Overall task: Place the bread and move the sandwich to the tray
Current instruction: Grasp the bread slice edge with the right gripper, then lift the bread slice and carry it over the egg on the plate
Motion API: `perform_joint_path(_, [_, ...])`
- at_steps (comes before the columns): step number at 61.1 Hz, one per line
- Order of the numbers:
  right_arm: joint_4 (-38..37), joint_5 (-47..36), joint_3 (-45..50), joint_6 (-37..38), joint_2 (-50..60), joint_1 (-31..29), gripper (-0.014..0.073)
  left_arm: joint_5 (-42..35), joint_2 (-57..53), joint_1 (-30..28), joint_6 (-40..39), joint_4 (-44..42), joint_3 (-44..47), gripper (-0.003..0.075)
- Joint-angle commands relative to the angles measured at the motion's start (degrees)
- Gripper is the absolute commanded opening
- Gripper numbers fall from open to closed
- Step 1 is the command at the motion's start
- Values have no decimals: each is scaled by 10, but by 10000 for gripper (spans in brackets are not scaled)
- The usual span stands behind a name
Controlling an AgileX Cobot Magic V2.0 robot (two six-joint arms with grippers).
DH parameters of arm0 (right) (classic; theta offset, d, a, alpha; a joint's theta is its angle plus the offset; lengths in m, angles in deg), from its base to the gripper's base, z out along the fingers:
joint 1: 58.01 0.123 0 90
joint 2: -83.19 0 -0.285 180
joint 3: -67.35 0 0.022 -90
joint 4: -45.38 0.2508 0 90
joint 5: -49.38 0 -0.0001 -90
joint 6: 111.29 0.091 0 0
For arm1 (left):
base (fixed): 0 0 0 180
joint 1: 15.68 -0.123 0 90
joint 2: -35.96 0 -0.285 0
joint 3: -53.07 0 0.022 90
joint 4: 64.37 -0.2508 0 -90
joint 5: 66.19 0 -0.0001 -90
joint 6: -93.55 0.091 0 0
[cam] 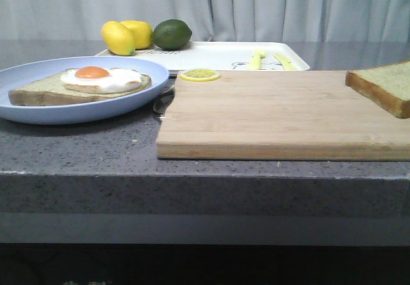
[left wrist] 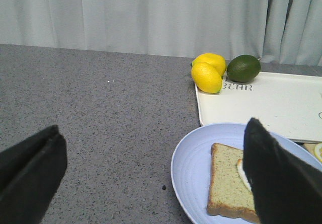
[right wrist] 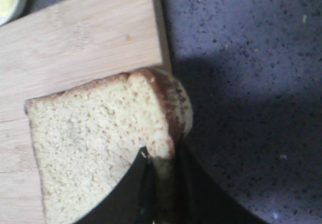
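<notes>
The sandwich (cam: 83, 83), a brown-crusted slice with a fried egg on top, lies on the pale blue plate (cam: 32, 73) at the left. My left gripper (left wrist: 153, 128) hangs open over the counter at the plate's (left wrist: 193, 168) rim, one finger in front of the sandwich (left wrist: 229, 178). The bread (cam: 384, 86) is over the right end of the cutting board (cam: 275, 115). My right gripper (right wrist: 161, 158) is shut on the crust edge of the bread (right wrist: 95, 148). I cannot tell whether the slice rests on the board. The white tray (cam: 218, 54) sits behind the board. Neither gripper shows in the front view.
Two lemons (cam: 127, 36) and a dark green fruit (cam: 172, 34) sit at the tray's back left corner. Yellow pieces (cam: 257, 59) lie on the tray. A lemon slice (cam: 199, 75) rests at the board's far edge. A metal utensil (cam: 163, 99) lies between plate and board.
</notes>
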Motion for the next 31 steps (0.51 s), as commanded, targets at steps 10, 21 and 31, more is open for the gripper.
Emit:
perform_joint_path(10, [101,11,-15,-10,90,-3,-59,-44,4,0,-1,0,-22,691])
perform_joint_path(21, [241,58,-15,-10,112,12,-59,-44,4,0,-1,0,-22,691])
perform_joint_path(31, [362,53,-15,-10,109,83,-59,-44,4,0,-1,0,-22,691])
